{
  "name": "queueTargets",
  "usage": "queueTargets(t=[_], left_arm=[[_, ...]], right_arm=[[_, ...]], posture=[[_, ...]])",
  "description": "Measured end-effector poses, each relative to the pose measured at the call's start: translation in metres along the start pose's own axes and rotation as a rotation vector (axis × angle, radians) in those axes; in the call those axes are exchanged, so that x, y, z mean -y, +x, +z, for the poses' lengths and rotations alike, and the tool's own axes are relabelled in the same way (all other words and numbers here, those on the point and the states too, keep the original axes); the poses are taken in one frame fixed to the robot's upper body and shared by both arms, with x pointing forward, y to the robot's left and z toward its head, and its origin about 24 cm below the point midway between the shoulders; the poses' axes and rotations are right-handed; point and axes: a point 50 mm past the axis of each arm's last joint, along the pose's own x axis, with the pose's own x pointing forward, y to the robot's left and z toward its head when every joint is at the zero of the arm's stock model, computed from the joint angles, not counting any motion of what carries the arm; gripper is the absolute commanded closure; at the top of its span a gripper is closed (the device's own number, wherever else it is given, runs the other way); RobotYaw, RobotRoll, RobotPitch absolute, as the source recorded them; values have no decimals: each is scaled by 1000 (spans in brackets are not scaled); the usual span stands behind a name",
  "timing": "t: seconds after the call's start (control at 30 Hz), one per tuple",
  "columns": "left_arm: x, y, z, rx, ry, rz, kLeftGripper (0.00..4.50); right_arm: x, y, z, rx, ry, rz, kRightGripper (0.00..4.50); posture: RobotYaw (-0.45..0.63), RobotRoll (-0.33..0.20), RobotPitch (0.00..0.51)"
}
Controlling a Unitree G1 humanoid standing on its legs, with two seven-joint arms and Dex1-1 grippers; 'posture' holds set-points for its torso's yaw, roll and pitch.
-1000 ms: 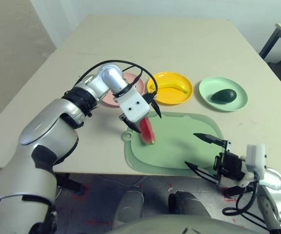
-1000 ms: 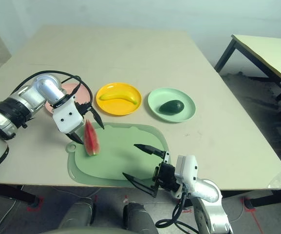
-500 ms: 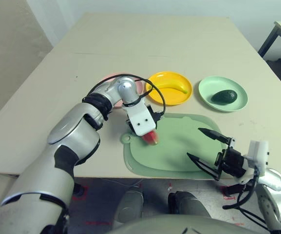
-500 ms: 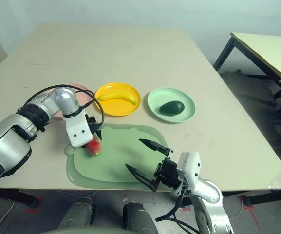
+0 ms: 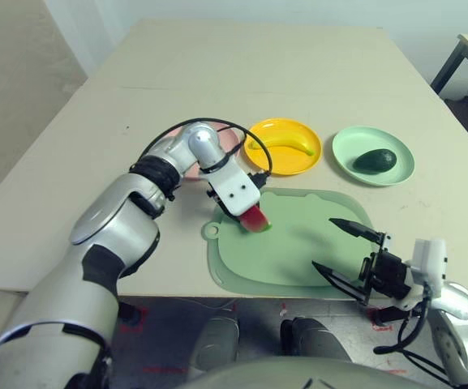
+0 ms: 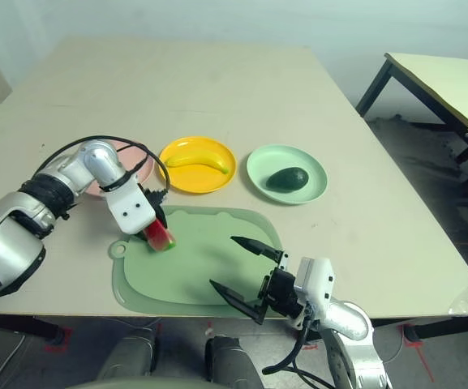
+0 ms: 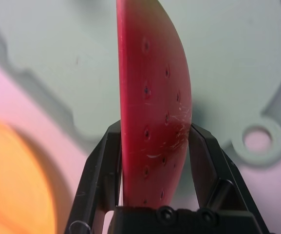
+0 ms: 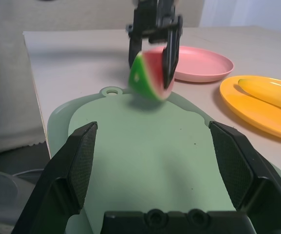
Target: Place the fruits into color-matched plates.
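- Now lifted clear of the cutting mat (image 5: pixel 290 243): watermelon wedge (image 5: pixel 255 219), pinched between the two black fingers of the left hand (image 5: pixel 248 212) and hanging just above the mat's 10 o'clock corner, where a second ago it stood on end against the mat and half a second ago was pressed low onto it.
- Tilted too since then, rind swung toward the mat's middle and red face up toward the wrist; seen from the left wrist, red flesh clamped firmly on both flat sides (image 7: pixel 152 112).
- Means the pick is done and only the carry is left, judging by the grip: a short move toward 11 o'clock to the pink plate (image 6: pixel 140 166), just beyond the mat's edge and partly hidden behind the left forearm.
- Already settled, and unchanged over the last second: banana (image 5: pixel 281 143) in the yellow-orange plate (image 5: pixel 306 160) at 12 o'clock of the mat, avocado (image 5: pixel 375 160) in the mint green plate (image 5: pixel 400 173) at 1 o'clock.
- Still parked at the desk's (image 5: pixel 282 73) near edge, 5 o'clock of the mat: right hand (image 5: pixel 349 253), fingers spread wide and holding nothing, barely shifted.
- Worth watching, as a guess: wedge gripped near one end only, so could pivot in the fingers during the swing; release best made low over the pink plate's centre.
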Motion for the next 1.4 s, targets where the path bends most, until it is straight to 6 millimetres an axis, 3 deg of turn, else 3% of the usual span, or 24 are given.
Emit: queueTargets(t=[0.2, 0.37, 0.5, 0.67, 0.93, 1.27, 1.4], left_arm=[[-6, -58, -13, -161, -105, 201, 2407], [13, -70, -37, -322, -237, 286, 2407], [21, -74, -49, -421, -288, 371, 2407], [25, -75, -62, -522, -344, 483, 2407], [39, -49, -82, -629, -432, 527, 2407], [32, -33, -86, -671, -419, 574, 2407], [29, -30, -84, -660, -414, 581, 1037]], right_arm=[[-14, 4, -1, -1, 35, 17, 0], [-18, 20, 13, 83, 109, -165, 0], [-21, 20, 16, 29, 115, -305, 0], [-22, 25, 23, 21, 79, -414, 0], [-27, 29, 21, -2, 74, -359, 0], [-30, 26, 21, -4, 98, -301, 0], [-32, 25, 21, -12, 99, -281, 0]], posture=[[150, 0, 77], [157, 0, 73], [143, 0, 72], [112, 0, 75], [109, 0, 82], [100, 0, 92], [103, 0, 99]])
